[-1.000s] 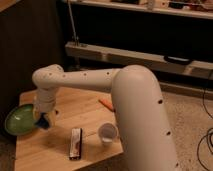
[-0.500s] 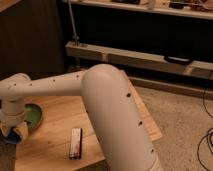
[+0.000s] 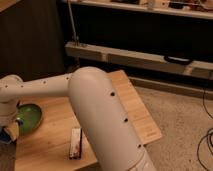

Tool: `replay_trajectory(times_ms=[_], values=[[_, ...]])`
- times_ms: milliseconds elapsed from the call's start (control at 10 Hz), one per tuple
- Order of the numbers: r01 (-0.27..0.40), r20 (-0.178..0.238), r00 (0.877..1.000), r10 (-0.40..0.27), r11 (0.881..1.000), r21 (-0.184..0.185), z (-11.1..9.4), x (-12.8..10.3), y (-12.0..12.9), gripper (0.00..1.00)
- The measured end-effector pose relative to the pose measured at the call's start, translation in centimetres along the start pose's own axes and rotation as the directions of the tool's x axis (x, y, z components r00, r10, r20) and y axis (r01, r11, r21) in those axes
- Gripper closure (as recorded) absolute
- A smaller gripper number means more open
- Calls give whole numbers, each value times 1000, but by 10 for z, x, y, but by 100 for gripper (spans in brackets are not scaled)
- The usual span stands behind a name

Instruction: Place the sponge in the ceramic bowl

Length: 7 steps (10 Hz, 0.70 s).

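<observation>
The green ceramic bowl (image 3: 31,118) sits at the left end of the wooden table (image 3: 52,131). My gripper (image 3: 10,130) hangs at the far left of the camera view, just left of the bowl's near rim and off the table's left edge. A bit of the blue sponge (image 3: 6,135) shows at its tip, held in the gripper. My white arm sweeps across the foreground and hides the middle and right of the table.
A long dark-and-white flat bar (image 3: 75,143) lies on the table near its front edge, right of the bowl. Behind the table runs a low grey shelf rail (image 3: 145,59) before dark shelving. Speckled floor and cables lie to the right.
The arm has swung left and closer to the camera, carrying the sponge from the bowl's right side to its left. The white cup and orange item are now hidden behind the arm.
</observation>
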Motion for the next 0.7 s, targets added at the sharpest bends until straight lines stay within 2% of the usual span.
replay_trajectory(times_ms=[200,300,400,600,700], values=[[-34,-10,999,35,999,19,-9,37,-12,100],[-62,-16,998,62,998,31,-18,69,-18,99],[-88,-21,996,89,995,38,-25,96,-22,93],[-124,-24,992,125,991,40,-29,132,-28,76],[-138,-14,990,139,990,37,-31,145,-30,63]])
